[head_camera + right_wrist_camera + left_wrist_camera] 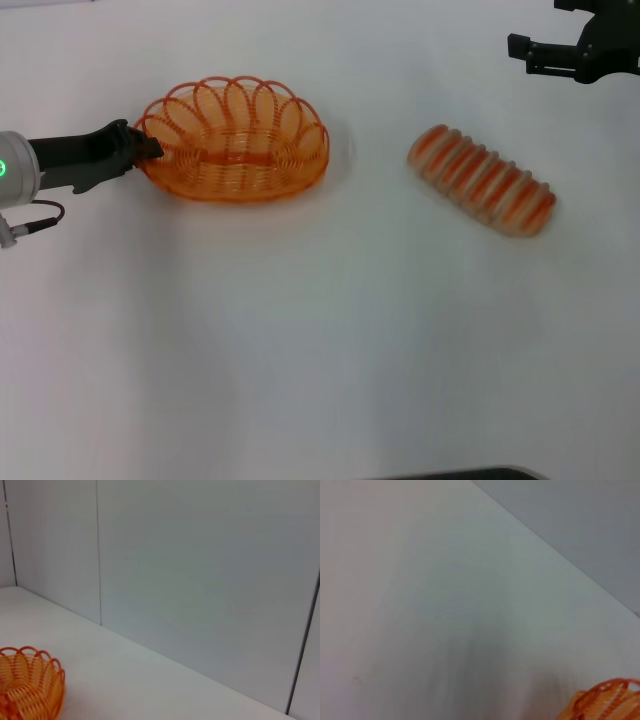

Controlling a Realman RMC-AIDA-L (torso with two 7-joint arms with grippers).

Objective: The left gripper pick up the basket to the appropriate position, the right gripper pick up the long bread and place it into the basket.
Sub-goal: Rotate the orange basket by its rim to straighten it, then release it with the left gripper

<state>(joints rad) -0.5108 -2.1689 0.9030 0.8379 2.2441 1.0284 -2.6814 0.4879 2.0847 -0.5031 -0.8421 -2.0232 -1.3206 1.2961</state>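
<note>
On the white surface [320, 350], the basket [235, 142] sits left of the long bread [481, 180], well apart. The left hand [148, 148] pinches the basket's left rim. The right hand [530, 55] hovers far right; its fingers are wide open.

White desk [320, 350] is spanning the work area; pale grey panelled wall [200, 580] is standing behind it, seams showing.

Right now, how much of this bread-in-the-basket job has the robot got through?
Nothing looks finished. The left gripper is at the rim of the orange wire basket, which sits on the white table. The long bread lies untouched to its right, with the right gripper parked well away. Picking up the bread and putting it in remains.
</note>
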